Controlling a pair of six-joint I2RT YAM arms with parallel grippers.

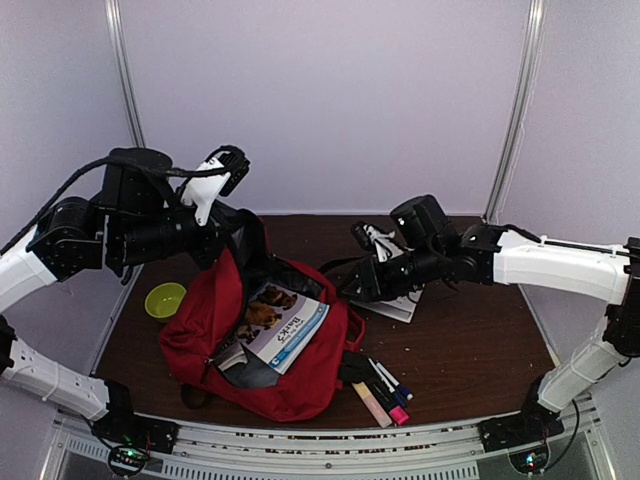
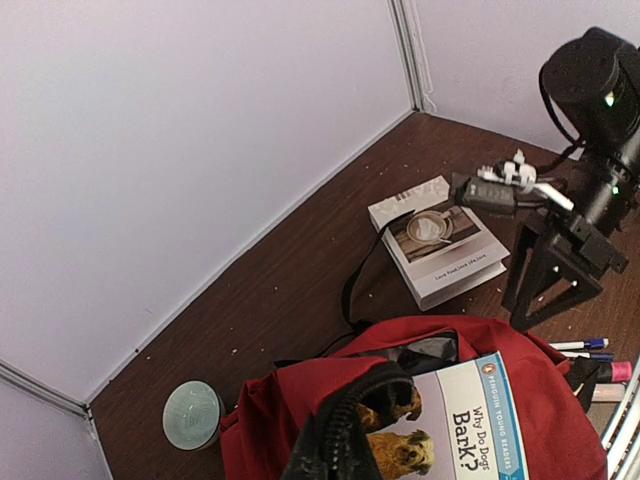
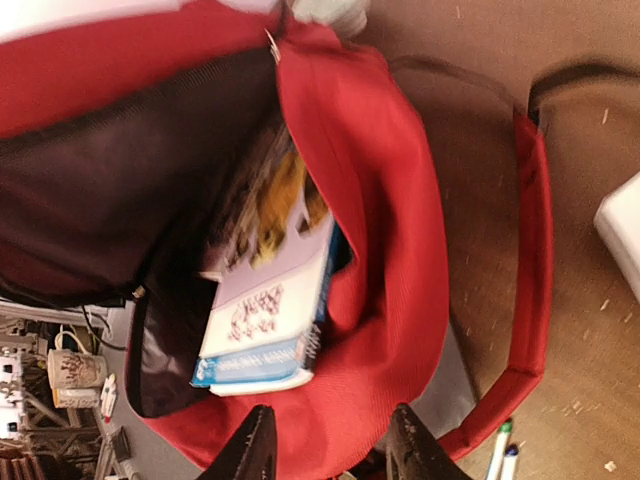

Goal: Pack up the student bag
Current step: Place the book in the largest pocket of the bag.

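Student bag (image 1: 300, 385) lies open on the worktop (image 1: 470, 350), a dog book (image 1: 285, 325) poking out; left fingers (image 1: 213, 232) pinch its upper rim, right fingers (image 3: 408, 450) hover apart, empty, above it.

A green bowl (image 1: 165, 300), a white book (image 2: 445, 255) and markers (image 1: 385, 392) lie on the table (image 1: 470, 350).

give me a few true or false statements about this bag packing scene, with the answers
The dog book sticks out of the student bag at its opening. True.
The left end effector hangs open above the bag. False: it is shut on the bag's top edge.
A second book lies on the table, outside the bag. True.
The green bowl sits inside the bag. False: it stands on the table beside the bag.
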